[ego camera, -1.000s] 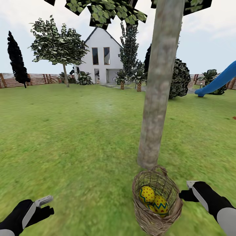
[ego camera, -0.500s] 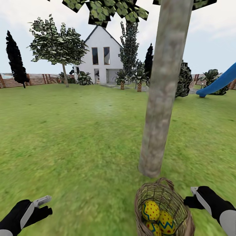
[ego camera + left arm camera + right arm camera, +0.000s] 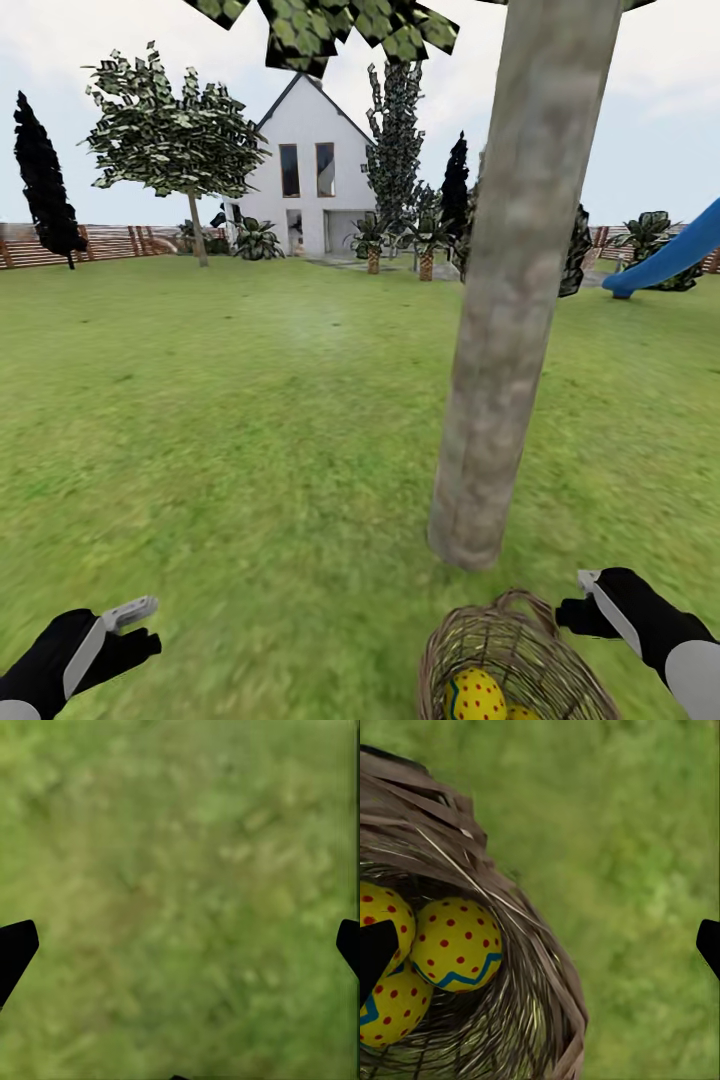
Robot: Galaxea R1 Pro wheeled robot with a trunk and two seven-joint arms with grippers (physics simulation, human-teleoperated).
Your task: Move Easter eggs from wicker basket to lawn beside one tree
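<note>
Eggs [image 3: 456, 943] all in the basket [image 3: 520, 650]; three counted in the right wrist view, yellow with teal zigzag and red dots, crowded together at the bottom; head view catches the top of one [image 3: 475, 697] plus a sliver of another at the lower edge; basket sits on the lawn [image 3: 250, 430] just in front of the tree [image 3: 510, 330], near the foot of the trunk, not touching it as far as I can tell.

Right hand [image 3: 590, 598] hovers just beside the basket rim, outside it, empty; fingertips stand wide apart at the edges of its wrist view; left hand [image 3: 135, 625] low over bare grass, well apart from the basket, also spread wide and empty, grass showing between its fingertips.

Progress, judged: nothing taken out yet; all three eggs left to lift and set on the grass by this trunk; tree already close, so carries should be short; basket wall is tall, reach must come from above.
</note>
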